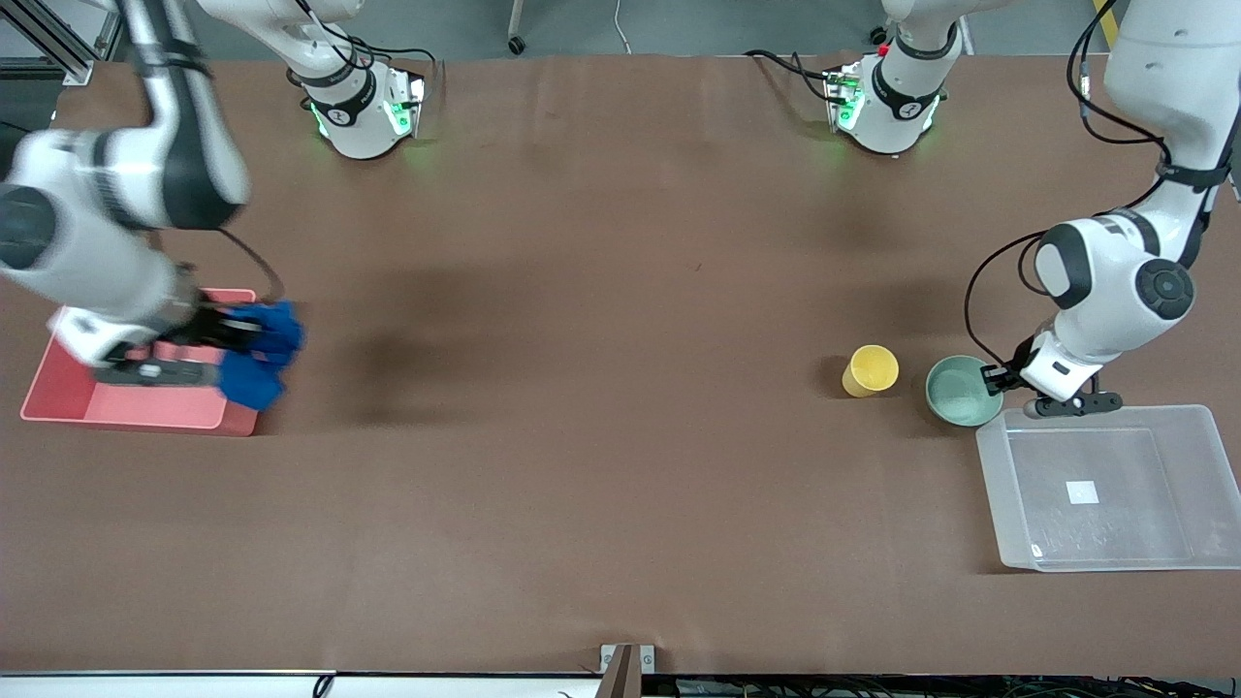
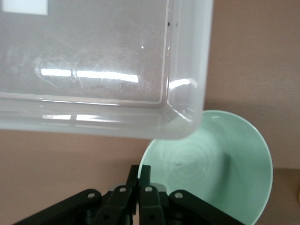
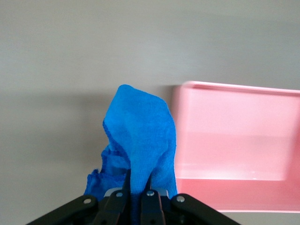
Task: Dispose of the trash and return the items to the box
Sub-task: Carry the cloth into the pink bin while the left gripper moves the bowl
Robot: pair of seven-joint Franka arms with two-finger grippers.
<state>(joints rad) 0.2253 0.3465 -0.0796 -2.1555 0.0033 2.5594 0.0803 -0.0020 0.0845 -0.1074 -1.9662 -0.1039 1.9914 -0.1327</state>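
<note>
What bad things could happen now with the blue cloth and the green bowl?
The blue cloth hangs from the right gripper at the pink bin's edge, partly over the table, so it might drop outside. The left gripper pinches only the green bowl's rim, so the bowl may tip or slip, or bump the clear box's wall.

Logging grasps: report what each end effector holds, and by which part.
Right end effector is shut on the blue cloth, pinching its upper folds, at the pink bin's edge. Left end effector is shut on the green bowl's rim, beside the clear box.

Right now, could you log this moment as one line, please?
right gripper: holds blue cloth at pink bin | left gripper: grips mint bowl rim
</note>
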